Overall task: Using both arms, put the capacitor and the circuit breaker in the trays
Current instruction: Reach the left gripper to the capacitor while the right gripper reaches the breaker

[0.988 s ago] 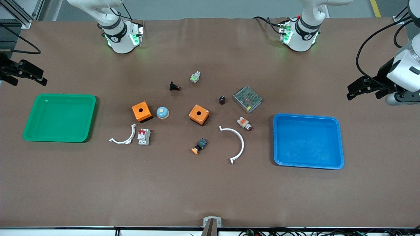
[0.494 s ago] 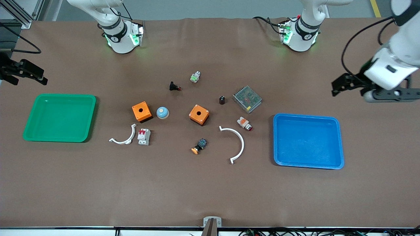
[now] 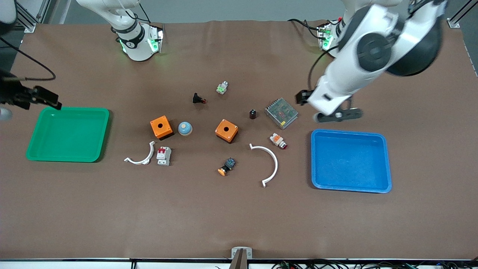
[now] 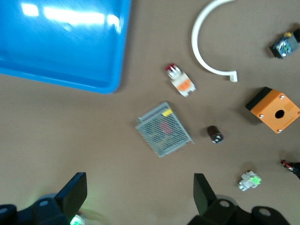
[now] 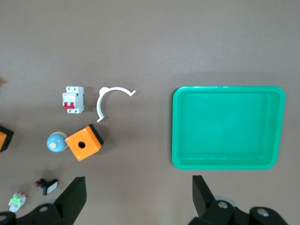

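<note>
The capacitor (image 3: 253, 114), a tiny black cylinder, stands on the table beside a mesh-topped metal box (image 3: 281, 113); the left wrist view shows the capacitor (image 4: 215, 134) too. The circuit breaker (image 3: 163, 155), a white-grey block with red levers, lies beside a small white arc (image 3: 150, 153) and shows in the right wrist view (image 5: 73, 99). My left gripper (image 3: 303, 97) hangs open and empty over the table by the metal box (image 4: 164, 129); its jaws (image 4: 139, 187) stand wide. My right gripper (image 3: 46, 100) is open and empty (image 5: 139, 187) above the green tray's corner.
A green tray (image 3: 74, 109) sits at the right arm's end, a blue tray (image 3: 349, 131) at the left arm's end. Between them lie two orange boxes (image 3: 161, 127) (image 3: 226, 130), a blue dome (image 3: 185, 128), a large white arc (image 3: 274, 160) and several push buttons.
The left arm has swung in from the table's end toward the middle, gripper still open. The right gripper has drifted slightly toward the green tray.
</note>
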